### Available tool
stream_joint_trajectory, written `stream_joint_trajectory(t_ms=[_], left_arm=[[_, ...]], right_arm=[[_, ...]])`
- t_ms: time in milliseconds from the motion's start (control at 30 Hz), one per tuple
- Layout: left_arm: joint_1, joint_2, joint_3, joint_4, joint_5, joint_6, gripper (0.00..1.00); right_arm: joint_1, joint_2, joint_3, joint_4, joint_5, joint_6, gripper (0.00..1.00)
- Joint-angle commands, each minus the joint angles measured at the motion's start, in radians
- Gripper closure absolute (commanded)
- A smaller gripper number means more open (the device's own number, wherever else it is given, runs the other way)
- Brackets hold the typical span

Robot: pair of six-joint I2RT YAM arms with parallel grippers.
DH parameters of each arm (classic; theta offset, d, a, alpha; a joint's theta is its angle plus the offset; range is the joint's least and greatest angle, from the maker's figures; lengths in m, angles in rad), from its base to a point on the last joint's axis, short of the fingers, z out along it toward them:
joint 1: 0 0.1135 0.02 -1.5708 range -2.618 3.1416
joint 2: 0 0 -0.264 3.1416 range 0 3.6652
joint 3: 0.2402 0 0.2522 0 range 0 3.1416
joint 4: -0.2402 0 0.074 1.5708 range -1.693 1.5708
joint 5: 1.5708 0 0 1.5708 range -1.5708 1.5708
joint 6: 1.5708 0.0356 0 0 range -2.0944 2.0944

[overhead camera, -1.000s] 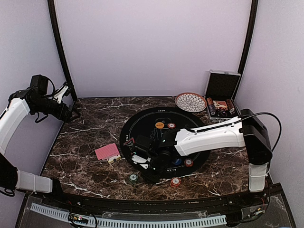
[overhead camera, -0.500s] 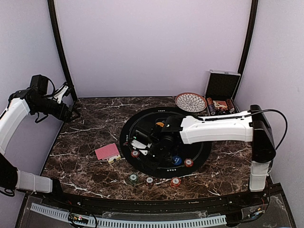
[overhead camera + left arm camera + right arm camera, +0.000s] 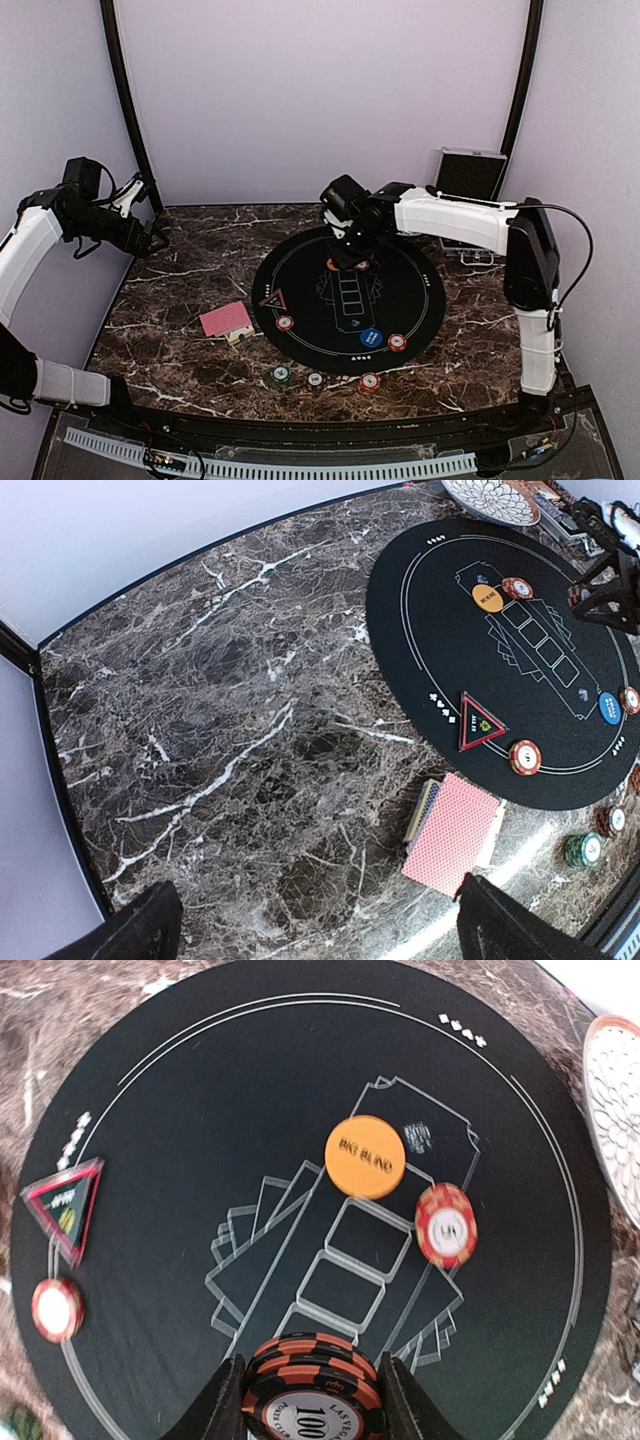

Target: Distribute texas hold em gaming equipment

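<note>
My right gripper (image 3: pixel 349 247) hangs over the far part of the black round mat (image 3: pixel 420 300), shut on a short stack of black-and-orange poker chips (image 3: pixel 312 1392). Just beyond the stack lie the orange button disc (image 3: pixel 365 1156) and a red chip (image 3: pixel 446 1224). A blue disc (image 3: pixel 371 338), two red chips (image 3: pixel 397 343) (image 3: pixel 285 323) and a red triangle marker (image 3: pixel 271 298) also lie on the mat. The pink-backed deck of cards (image 3: pixel 455 832) rests left of the mat. My left gripper (image 3: pixel 320 930) is open, high at the far left, holding nothing.
A green chip (image 3: pixel 281 376), a white-faced chip (image 3: pixel 315 379) and a red chip (image 3: pixel 370 382) lie on the marble near the front edge. The patterned bowl (image 3: pixel 615 1110) and the open silver case (image 3: pixel 470 175) stand at the back right.
My right arm has swung from the near-left part of the mat to its far side, carrying the chip stack. The left arm has not moved.
</note>
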Motion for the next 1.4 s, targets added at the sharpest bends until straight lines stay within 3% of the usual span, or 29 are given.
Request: stream_joint_trajectory(t_ms=[0, 133, 567, 1033, 1133, 1367], left_arm=[[-0.002, -0.026, 0.020, -0.031, 0.012, 0.004, 0.01], [-0.003, -0.027, 0.027, -0.035, 0.010, 0.005, 0.01], [-0.002, -0.016, 0.023, -0.028, 0.018, 0.002, 0.01], [-0.002, -0.011, 0.030, -0.032, 0.011, 0.008, 0.01], [-0.002, -0.010, 0.030, -0.031, 0.011, 0.009, 0.01], [-0.002, -0.007, 0.029, -0.031, 0.005, 0.010, 0.01]], right_arm=[[-0.019, 0.110, 0.106, 0.017, 0.032, 0.008, 0.69], [-0.070, 0.160, 0.175, -0.014, 0.049, 0.026, 0.70], [-0.258, 0.082, -0.032, 0.097, -0.012, 0.048, 0.69], [-0.318, 0.218, 0.063, 0.103, -0.048, 0.040, 0.66], [-0.321, 0.244, 0.090, 0.098, -0.055, 0.034, 0.63], [-0.328, 0.287, 0.126, 0.085, -0.075, 0.024, 0.47]])
